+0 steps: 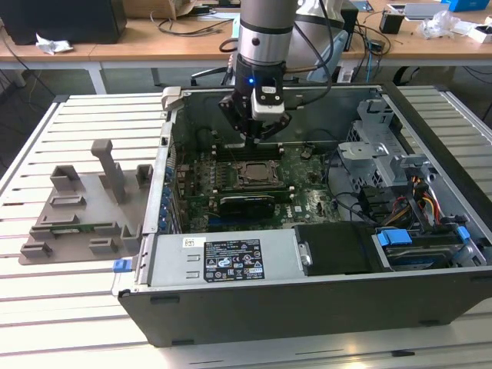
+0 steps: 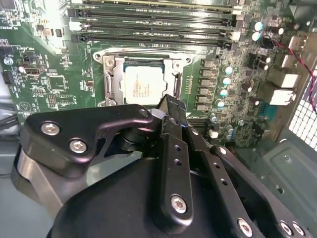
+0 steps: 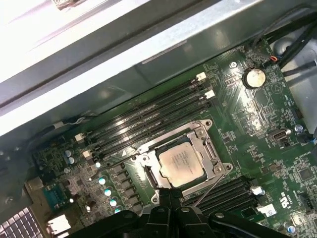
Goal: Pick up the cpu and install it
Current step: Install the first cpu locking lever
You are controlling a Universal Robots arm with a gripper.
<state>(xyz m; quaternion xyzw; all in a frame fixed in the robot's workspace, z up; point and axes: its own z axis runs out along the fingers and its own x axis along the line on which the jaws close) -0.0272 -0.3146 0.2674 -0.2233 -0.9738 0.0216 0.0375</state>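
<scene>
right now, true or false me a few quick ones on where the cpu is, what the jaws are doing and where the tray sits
1. The cpu lies in the motherboard socket. True.
2. The jaws grip the cpu. False: they are shut on nothing, above the motherboard.
3. The grey holder tray lies outside the computer case, on the exterior view's left. True.
4. A side panel covers the case. False: the case is open and the board is exposed.

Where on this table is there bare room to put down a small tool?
The white slatted table is bare around the grey plastic holder tray, on the exterior view's left. Inside the open dark computer case it is crowded.
</scene>
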